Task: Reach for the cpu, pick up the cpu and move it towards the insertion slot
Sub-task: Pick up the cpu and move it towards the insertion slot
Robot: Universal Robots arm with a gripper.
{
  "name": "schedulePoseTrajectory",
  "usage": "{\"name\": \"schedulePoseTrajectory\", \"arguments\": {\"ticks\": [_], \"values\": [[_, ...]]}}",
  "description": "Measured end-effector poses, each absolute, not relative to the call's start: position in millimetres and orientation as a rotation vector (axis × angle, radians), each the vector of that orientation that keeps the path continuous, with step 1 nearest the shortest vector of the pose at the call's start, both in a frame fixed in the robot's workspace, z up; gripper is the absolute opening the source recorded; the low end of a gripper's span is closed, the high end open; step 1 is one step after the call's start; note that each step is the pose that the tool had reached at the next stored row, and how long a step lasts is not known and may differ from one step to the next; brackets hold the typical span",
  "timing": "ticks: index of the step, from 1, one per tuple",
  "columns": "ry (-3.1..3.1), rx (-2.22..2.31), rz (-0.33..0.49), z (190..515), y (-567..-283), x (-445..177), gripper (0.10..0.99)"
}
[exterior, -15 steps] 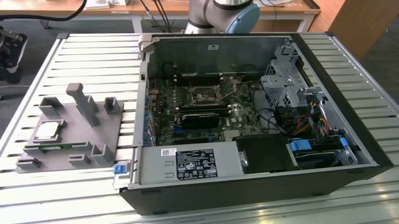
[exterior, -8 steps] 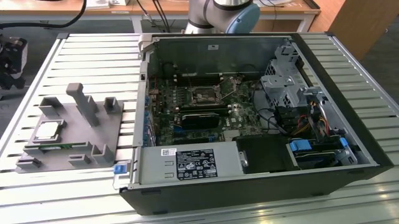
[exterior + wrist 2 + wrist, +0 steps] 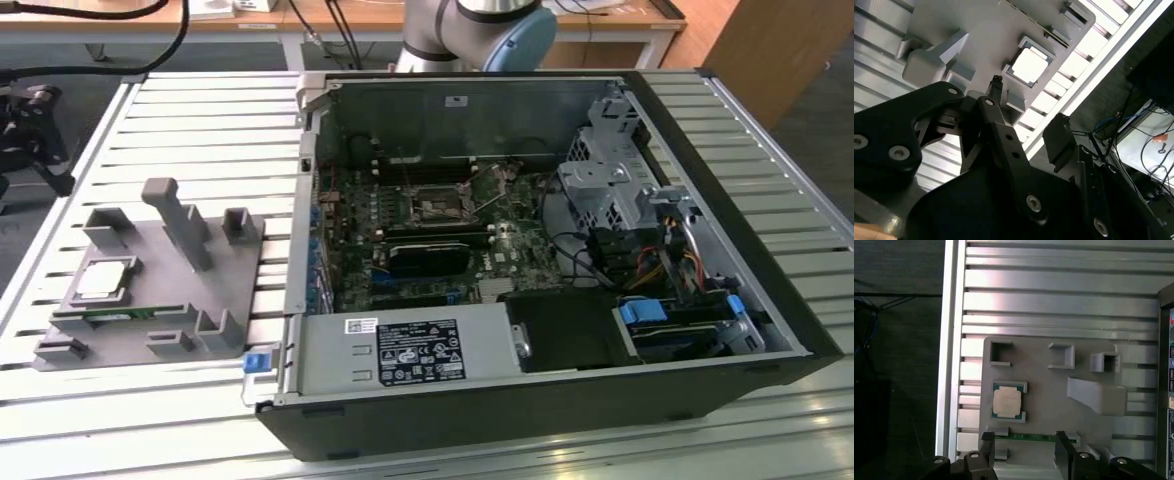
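The cpu (image 3: 107, 278), a small square chip with a shiny silver top, lies flat in a pocket of the grey holder plate (image 3: 247, 262) at the exterior view's left. In both wrist views it shows from above (image 3: 1006, 401) (image 3: 1029, 65). My gripper (image 3: 1025, 450) (image 3: 1026, 110) hangs well above the holder, open, with its two black fingers (image 3: 988, 449) spread and nothing between them. It is off to one side of the cpu, not over it. The insertion slot (image 3: 438, 207), a dark square socket in a silver bracket, sits on the green board inside the open computer case.
A long green memory stick (image 3: 1029, 437) lies in the holder beside the cpu. Grey posts (image 3: 180, 220) stand up from the holder. The case (image 3: 694, 130) has tall walls, a labelled power supply (image 3: 400, 352), drive cages and cables. The slatted table ends at a rail (image 3: 946, 365).
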State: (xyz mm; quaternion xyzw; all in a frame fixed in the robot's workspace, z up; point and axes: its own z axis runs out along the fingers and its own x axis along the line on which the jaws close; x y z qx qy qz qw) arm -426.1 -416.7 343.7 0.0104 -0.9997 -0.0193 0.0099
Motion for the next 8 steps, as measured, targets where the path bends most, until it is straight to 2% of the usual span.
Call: {"name": "schedulePoseTrajectory", "arguments": {"ticks": [3,4,5,6,8], "values": [[-3.109,0.036,-0.061,342,-416,-426,0.702],[-3.108,0.036,-0.061,340,-417,-426,0.702],[-3.107,0.037,-0.060,338,-417,-426,0.761],[-3.107,0.037,-0.060,336,-417,-427,0.761],[-3.107,0.038,-0.060,333,-419,-427,0.878]]}}
